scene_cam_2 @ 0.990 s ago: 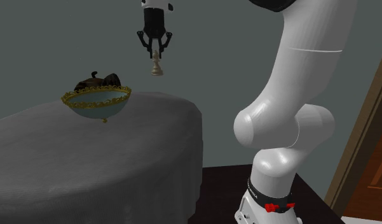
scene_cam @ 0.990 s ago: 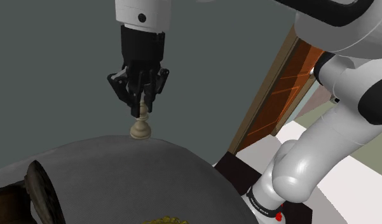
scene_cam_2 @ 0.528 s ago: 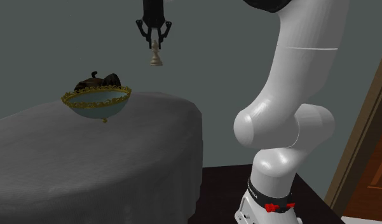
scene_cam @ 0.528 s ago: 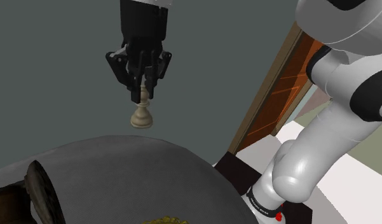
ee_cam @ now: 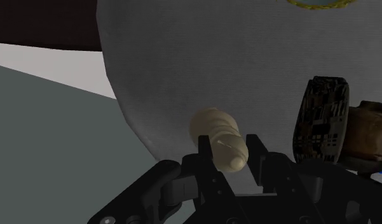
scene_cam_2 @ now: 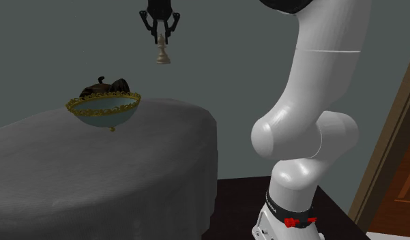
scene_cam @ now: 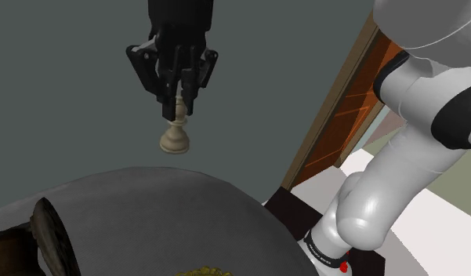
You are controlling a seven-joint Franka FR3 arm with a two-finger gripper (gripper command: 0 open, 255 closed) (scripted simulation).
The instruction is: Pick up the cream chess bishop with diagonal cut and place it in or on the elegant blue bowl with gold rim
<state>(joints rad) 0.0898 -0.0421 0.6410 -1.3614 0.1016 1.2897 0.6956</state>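
Note:
The cream chess bishop (scene_cam: pixel 175 138) hangs upright in the air, well above the grey round table (scene_cam: pixel 186 212). My gripper (scene_cam: pixel 179 108) is shut on the bishop's head, and the piece's base points down. In the second exterior view the bishop (scene_cam_2: pixel 162 55) hangs from the gripper (scene_cam_2: pixel 161 41), higher than the blue bowl with a gold rim (scene_cam_2: pixel 105 109) and toward that view's right of it. In the wrist view the bishop (ee_cam: pixel 220 137) sits clasped between the two fingers (ee_cam: pixel 203 167), with the table's edge below it and a bit of gold rim (ee_cam: pixel 316 4) far off.
A dark brown object (scene_cam_2: pixel 104 86) sits behind the bowl on the table; it also shows as a dark object (scene_cam: pixel 47 230) at the shoulder view's lower left. The table's edge (scene_cam_2: pixel 211 136) drops to a dark floor. A wooden door frame (scene_cam: pixel 351 86) stands beside the arm.
The gripper has risen with the bishop, lifting it further above the table, and drifted slightly toward the bowl in the second exterior view.

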